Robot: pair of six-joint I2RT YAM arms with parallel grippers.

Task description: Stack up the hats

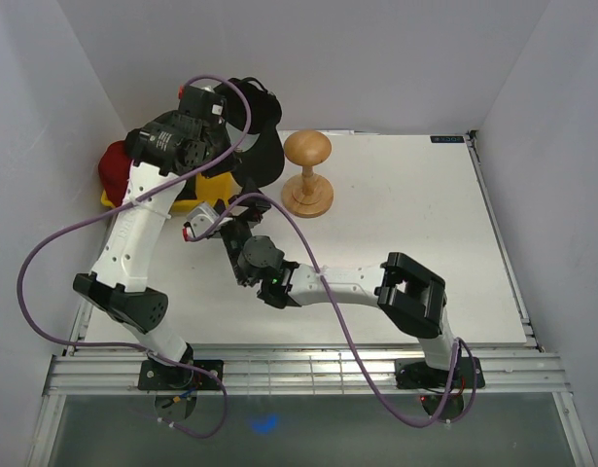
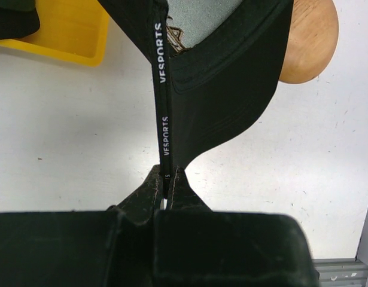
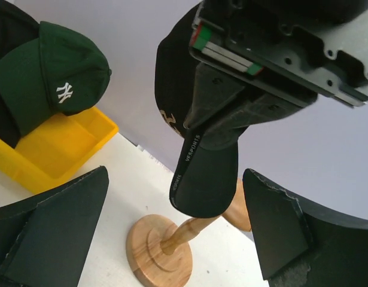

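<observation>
My left gripper is shut on the edge band, printed VESPORTS, of a black hat and holds it hanging in the air beside the wooden stand. In the top view the left gripper holds the black hat above the tray's right end. My right gripper is open and empty, high above the table, facing the hanging black hat. A dark green hat with a white logo lies over the yellow tray. A red hat sits at the tray's left.
The wooden mushroom-shaped stand stands bare at the back middle of the table; its base shows close to the right gripper. The yellow tray is at the back left, against the left wall. More dark fabric lies in the tray.
</observation>
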